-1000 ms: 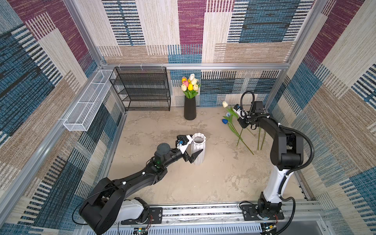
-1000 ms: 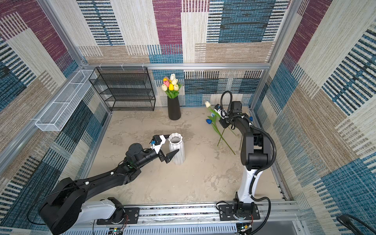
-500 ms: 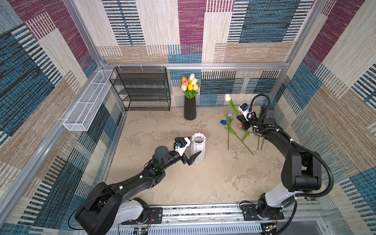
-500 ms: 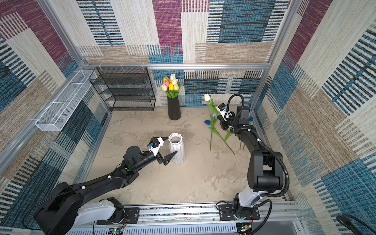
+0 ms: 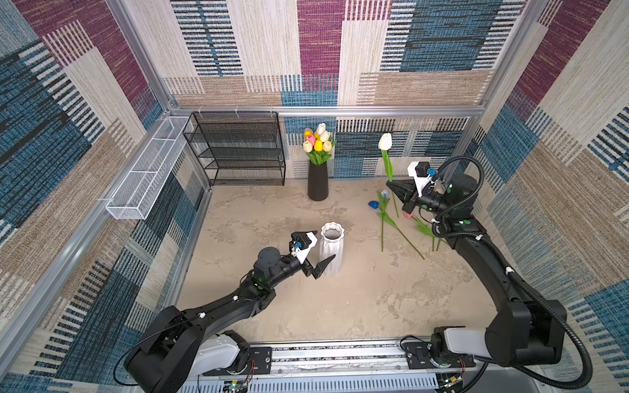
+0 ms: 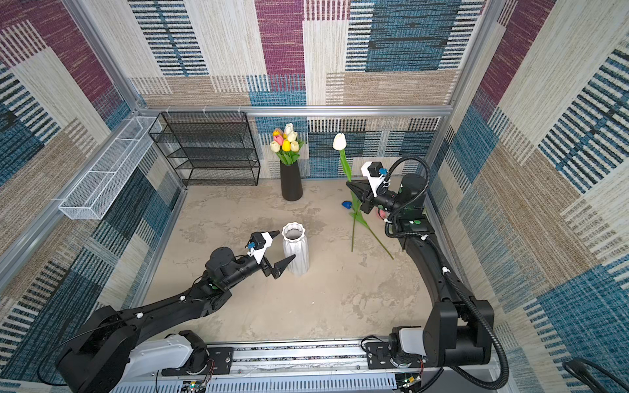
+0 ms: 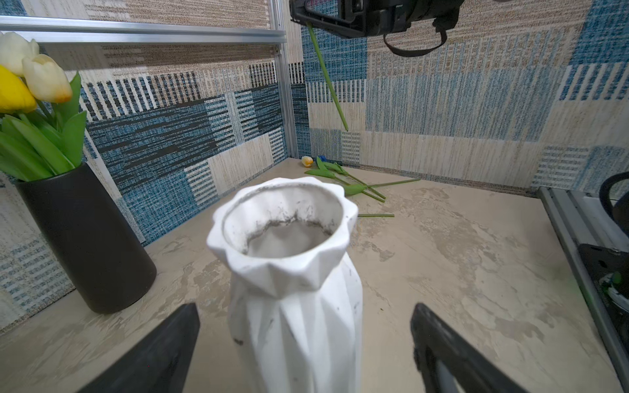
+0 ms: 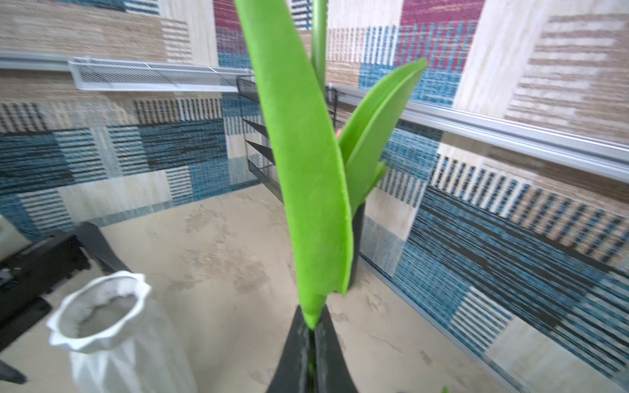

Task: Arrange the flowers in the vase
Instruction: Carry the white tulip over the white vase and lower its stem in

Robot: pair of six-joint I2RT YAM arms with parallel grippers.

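Item in hand: one cream-white tulip point(image 5: 387, 163), clamped on the stem just below its leaves by your right hand point(image 5: 390, 184), jaws pressed together on it; the right wrist view shows the leaf base sitting right at the fingertips point(image 8: 299, 343). Location: raised clear of the surface point(image 5: 357, 299), toward the back right of the workspace, above the loose tulips point(image 7: 355, 189) and well apart from the white ribbed vase point(image 5: 332, 253). Orientation: long axis close to vertical, head up, cut end down, with a slight lean; in the left wrist view the bare lower stem hangs free beneath the hand. Receiving item: the white ribbed vase, upright, mouth up, nothing inside it, near the middle of the surface. Your left hand point(image 5: 326, 244): jaws wide apart, holding nothing, one finger to either side of the vase's body; whether either touches it you cannot tell. Remaining stock: several tulips lying flat by the right arm, with blue, pink and orange-tipped heads among them. Set aside, by my reading: the black vase point(image 5: 318, 185) at the back wall, already filled with a bunch point(image 5: 318, 144). Step, as judged: carrying a picked stem, with no flower yet in the white vase. The next move calls for you to travel across to the vase, keep the stem plumb, bring the cut end over the mouth, and lower it well in before you let go. The left hand is placed to steady the vase if the stem nudges it.
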